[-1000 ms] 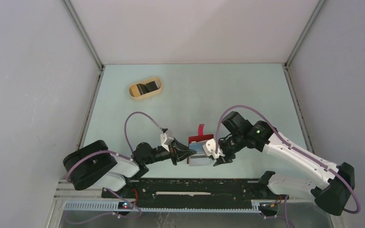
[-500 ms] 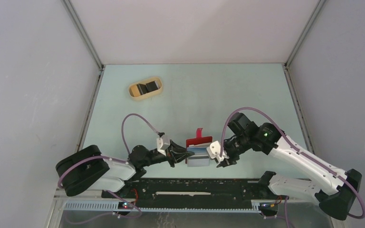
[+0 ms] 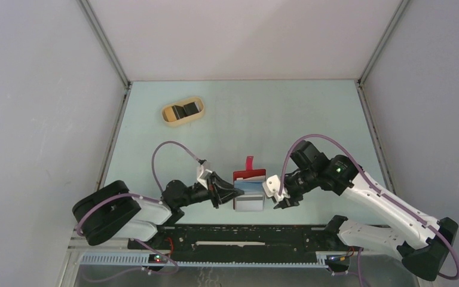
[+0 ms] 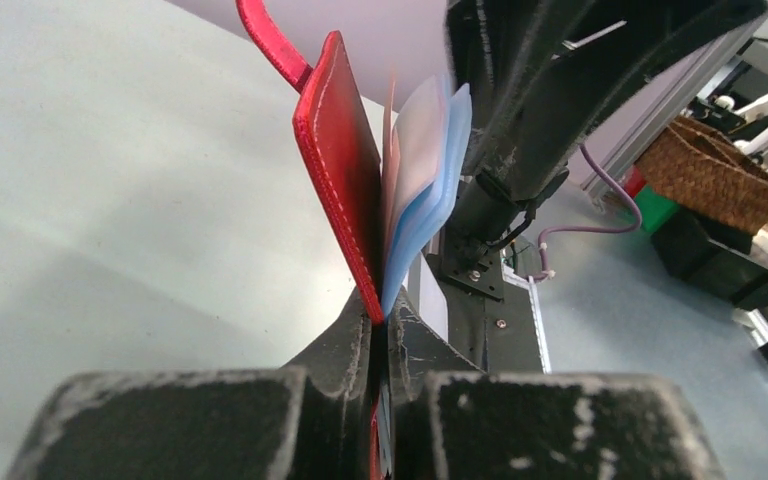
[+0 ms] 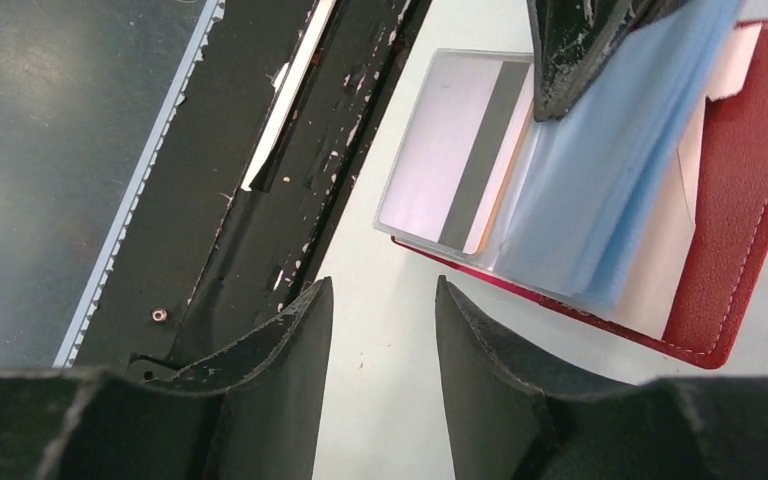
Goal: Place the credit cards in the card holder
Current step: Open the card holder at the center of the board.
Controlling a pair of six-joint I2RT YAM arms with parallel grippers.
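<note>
While the left end effector (image 4: pixel 380 345) clamps the card holder (image 3: pixel 249 191) open, in the air above the worktop's front edge
Right end effector (image 5: pixel 380 330) hovers beside it, fingers apart, empty; one credit card (image 5: pixel 455 165) sits pocketed, so slide others in level.

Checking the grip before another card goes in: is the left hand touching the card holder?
Touching. The left wrist view shows the card holder with the lower edge of its red cover pinched in the shut left hand.
</note>
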